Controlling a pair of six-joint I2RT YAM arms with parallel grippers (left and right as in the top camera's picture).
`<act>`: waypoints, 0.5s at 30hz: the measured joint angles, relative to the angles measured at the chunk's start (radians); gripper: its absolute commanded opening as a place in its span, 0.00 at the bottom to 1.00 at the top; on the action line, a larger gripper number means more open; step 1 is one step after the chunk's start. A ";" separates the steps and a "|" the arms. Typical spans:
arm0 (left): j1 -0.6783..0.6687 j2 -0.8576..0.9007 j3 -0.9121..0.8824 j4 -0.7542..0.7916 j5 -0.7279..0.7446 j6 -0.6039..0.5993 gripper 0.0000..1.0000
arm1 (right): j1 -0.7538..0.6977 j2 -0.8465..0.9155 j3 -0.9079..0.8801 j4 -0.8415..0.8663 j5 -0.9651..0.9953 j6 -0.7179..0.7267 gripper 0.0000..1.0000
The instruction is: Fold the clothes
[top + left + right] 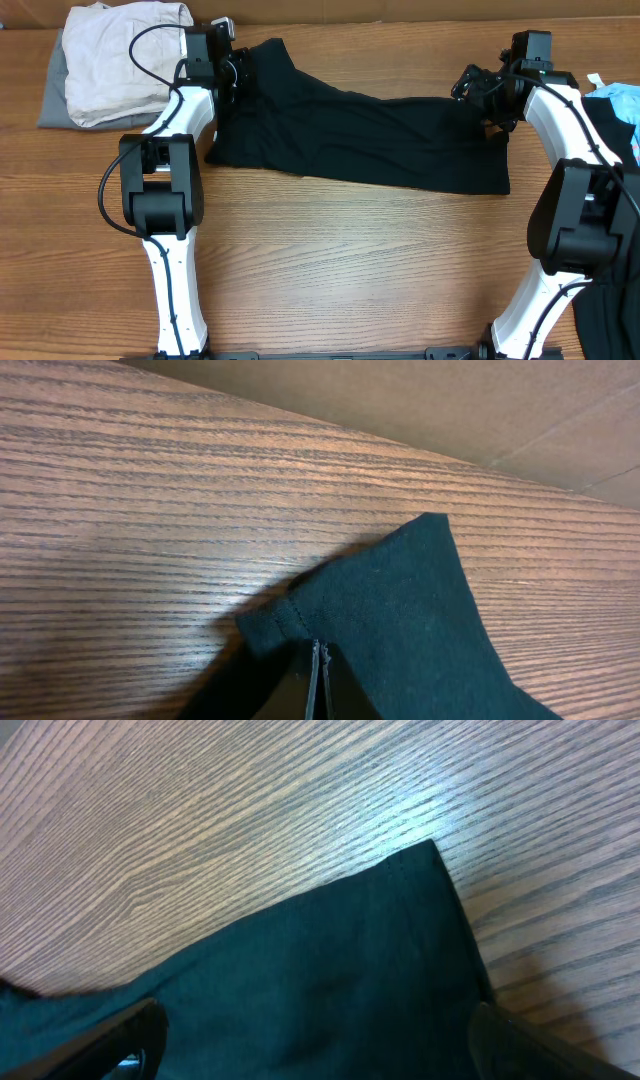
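left arm [160, 190] / right arm [580, 215]: nearest the overhead lens, both reaching to the far side, one at each end of the shirt.
step: I judge I'm taking the two far corners for a first fold. One side is gripped and the other isn't.
how to do it well: I'd drop the right straight down and close well in from the edge, not on the tip. Then lift both ends together and level, and carry the far edge toward me without skewing or bunching the cloth.
table [350, 260]: wood grain.
black T-shirt [370, 135]: across the far middle of the table, long way left to right. Mostly flat with soft wrinkles. Matte and thin, limp I'd guess.
cream garment [115, 60]: folded at far left on a grey garment [50, 100], near the shirt's left end.
right gripper [320, 1050]: jaws wide, one finger on each side of the square corner. Cloth lies flat between them and nothing is gripped.
left gripper [318, 660]: pinched tight on the hemmed corner, which sits slightly raised with a shadow under it.
hem [285, 615]: stitch line visible, edge curled.
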 measured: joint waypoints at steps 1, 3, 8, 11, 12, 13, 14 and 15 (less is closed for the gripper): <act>0.000 0.000 0.000 0.000 0.000 0.000 0.26 | 0.000 0.000 0.000 0.000 0.000 0.000 0.99; 0.000 0.000 0.000 0.000 0.000 0.000 0.48 | 0.000 0.000 0.000 0.000 0.000 0.000 1.00; 0.000 0.000 0.000 -0.016 -0.008 0.000 0.51 | 0.000 0.000 0.000 -0.003 0.000 0.000 0.99; 0.000 0.000 0.000 -0.023 -0.016 0.000 0.50 | 0.000 0.000 0.000 -0.006 0.001 -0.001 0.99; 0.000 0.000 0.000 -0.023 -0.017 0.000 0.49 | 0.000 0.000 0.000 -0.007 0.000 0.000 0.99; 0.000 0.000 0.000 -0.023 -0.019 0.000 0.47 | 0.000 0.000 0.000 -0.008 0.000 0.000 0.99; 0.000 0.000 0.000 -0.022 -0.020 0.000 0.47 | 0.000 0.000 0.000 -0.008 0.000 0.000 0.99; 0.000 0.000 0.000 -0.023 -0.020 0.000 0.46 | 0.000 0.000 0.000 -0.008 0.000 0.000 0.99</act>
